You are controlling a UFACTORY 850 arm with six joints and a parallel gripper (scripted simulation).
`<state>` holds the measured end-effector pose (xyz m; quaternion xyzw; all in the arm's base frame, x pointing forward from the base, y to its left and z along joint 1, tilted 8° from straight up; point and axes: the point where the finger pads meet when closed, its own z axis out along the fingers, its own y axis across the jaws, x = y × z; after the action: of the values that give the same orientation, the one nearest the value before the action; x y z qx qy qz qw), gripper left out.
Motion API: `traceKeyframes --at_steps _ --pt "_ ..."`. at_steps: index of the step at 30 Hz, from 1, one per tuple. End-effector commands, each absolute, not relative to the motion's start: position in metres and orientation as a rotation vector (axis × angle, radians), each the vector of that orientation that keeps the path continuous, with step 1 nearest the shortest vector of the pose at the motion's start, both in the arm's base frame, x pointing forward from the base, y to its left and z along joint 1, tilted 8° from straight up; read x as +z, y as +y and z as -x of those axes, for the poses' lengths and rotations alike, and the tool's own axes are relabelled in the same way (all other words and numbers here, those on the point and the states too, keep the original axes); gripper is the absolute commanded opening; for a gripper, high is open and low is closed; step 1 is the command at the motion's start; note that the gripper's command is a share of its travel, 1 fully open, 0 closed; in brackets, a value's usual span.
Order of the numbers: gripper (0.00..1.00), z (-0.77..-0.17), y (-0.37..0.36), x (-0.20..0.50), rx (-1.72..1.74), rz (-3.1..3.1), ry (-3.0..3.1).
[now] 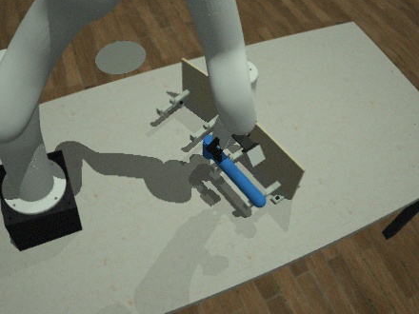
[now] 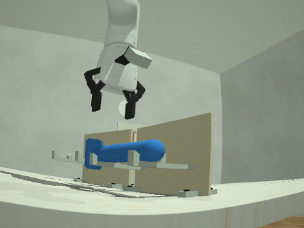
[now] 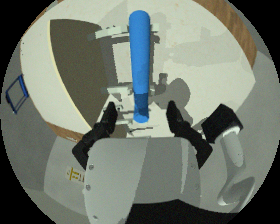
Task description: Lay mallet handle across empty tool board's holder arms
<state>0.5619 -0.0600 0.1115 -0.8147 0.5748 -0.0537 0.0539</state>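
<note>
You are looking at a solid blue mallet [image 2: 131, 151] showing against tan tool boards [image 2: 183, 150], with pale grey holder arms [image 2: 145, 165], a white arm [image 1: 224, 55] carrying black fingers [image 2: 130, 107], and a speckled off-white table [image 1: 333, 122].

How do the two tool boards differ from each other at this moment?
The nearer tool board carries the blue mallet across its arms, while the farther tool board has bare arms. The open gripper hangs above the nearer board, not the farther one. Both are tan upright panels with pale arms.
</note>
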Motion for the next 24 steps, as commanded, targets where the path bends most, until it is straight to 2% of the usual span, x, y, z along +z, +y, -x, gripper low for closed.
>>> traceKeyframes --at_steps 1,7,18,24 --pt "1.0 -0.563 -0.06 0.112 -0.166 2.484 1.757" --pt "1.0 -0.564 -0.06 0.107 -0.166 2.484 1.757" --pt "1.0 -0.577 -0.057 0.015 -0.167 2.485 1.758" --pt "1.0 -0.577 -0.057 0.014 -0.167 2.486 1.758"
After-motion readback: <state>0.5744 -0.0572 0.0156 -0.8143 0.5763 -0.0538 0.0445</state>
